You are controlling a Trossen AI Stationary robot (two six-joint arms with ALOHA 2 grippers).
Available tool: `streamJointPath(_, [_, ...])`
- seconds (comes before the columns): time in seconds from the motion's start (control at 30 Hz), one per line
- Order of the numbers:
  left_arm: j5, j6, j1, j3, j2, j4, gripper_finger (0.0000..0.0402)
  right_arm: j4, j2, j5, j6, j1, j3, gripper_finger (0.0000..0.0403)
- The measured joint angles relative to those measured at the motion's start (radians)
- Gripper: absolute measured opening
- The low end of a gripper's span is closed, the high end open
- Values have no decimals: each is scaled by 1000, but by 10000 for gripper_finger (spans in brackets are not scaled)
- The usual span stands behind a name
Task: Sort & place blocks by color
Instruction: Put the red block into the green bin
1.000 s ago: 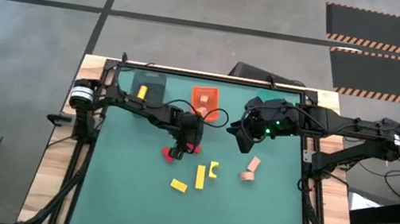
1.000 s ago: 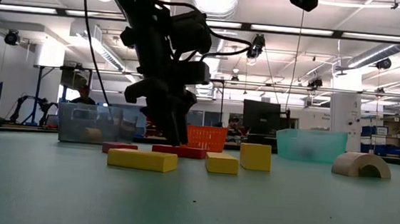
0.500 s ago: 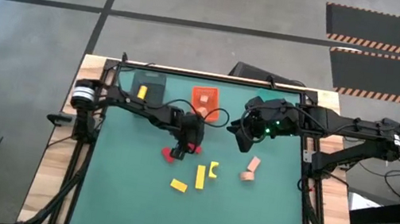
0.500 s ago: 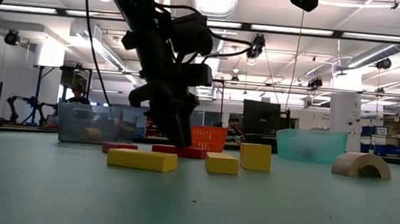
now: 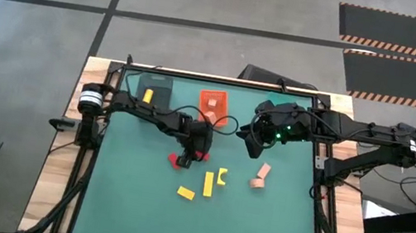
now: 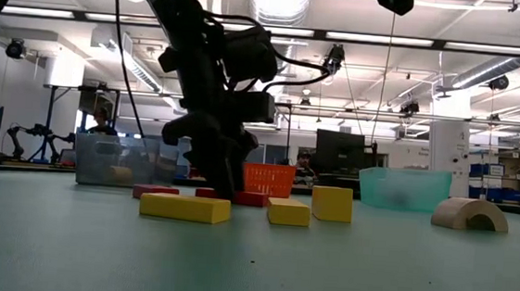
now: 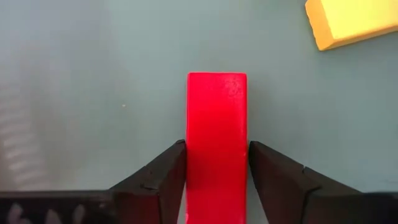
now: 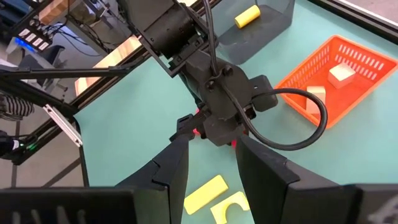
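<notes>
Your left gripper (image 7: pixel 216 180) has come down a little since a second ago, lowering around a red block over the mat. Its two fingers sit tight against the sides of the red block (image 7: pixel 216 143), which lies flat on the green table (image 5: pixel 135 205), near the middle. Yellow blocks (image 5: pixel 197 188) lie just beside it, and a tan one (image 5: pixel 260 176) sits farther off. Your right gripper (image 8: pixel 211 163) hangs near the orange tray (image 5: pixel 212 100), and its fingers look parted, though I can't be sure.

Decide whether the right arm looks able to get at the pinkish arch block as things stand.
Probably yes: the right gripper hangs open just beyond the pinkish arch block, with bare green table between them and nothing in the way.
</notes>
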State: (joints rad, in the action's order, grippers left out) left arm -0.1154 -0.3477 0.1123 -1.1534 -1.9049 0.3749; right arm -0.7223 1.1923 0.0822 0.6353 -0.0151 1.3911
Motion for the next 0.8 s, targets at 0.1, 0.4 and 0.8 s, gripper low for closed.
streamJointPath(0.1, [2,0,0,0,2,1,126,0,0,0,-1,0,0,123])
streamJointPath(0.4, [22,59,-1,2,34,2,116,3,0,1,-63,0,0,123])
streamJointPath(0.8, [98,196,-6,-4,322,-18,116,163,-20,50,-248,-18,0,123])
